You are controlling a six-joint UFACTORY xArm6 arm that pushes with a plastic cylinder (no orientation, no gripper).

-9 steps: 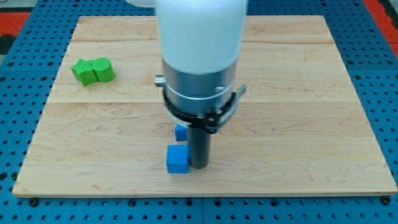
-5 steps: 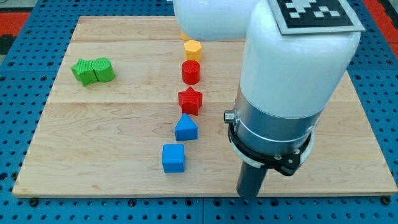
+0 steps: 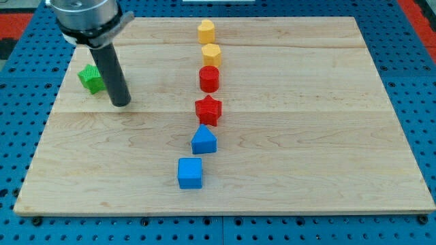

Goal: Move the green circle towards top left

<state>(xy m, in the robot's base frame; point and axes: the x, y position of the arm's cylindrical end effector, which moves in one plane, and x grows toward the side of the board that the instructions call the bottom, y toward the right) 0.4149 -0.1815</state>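
A green block (image 3: 89, 78) shows at the board's left, partly behind my rod; the green circle that sat to its right is hidden behind the rod. My tip (image 3: 120, 103) rests on the board just right of and below the green blocks, touching or nearly touching them. The rod rises towards the view's top left.
A column of blocks runs down the middle: a yellow block (image 3: 206, 31), a yellow hexagon (image 3: 211, 54), a red cylinder (image 3: 209, 79), a red star (image 3: 208, 109), a blue triangle-topped block (image 3: 204, 140) and a blue cube (image 3: 190, 173). The wooden board (image 3: 327, 136) lies on a blue pegboard.
The arm swung from the board's lower right to the upper left. My tip now stands next to the green blocks and hides the green circle. Apart from the blue cube, which shifted slightly left earlier, the blocks have not visibly moved.
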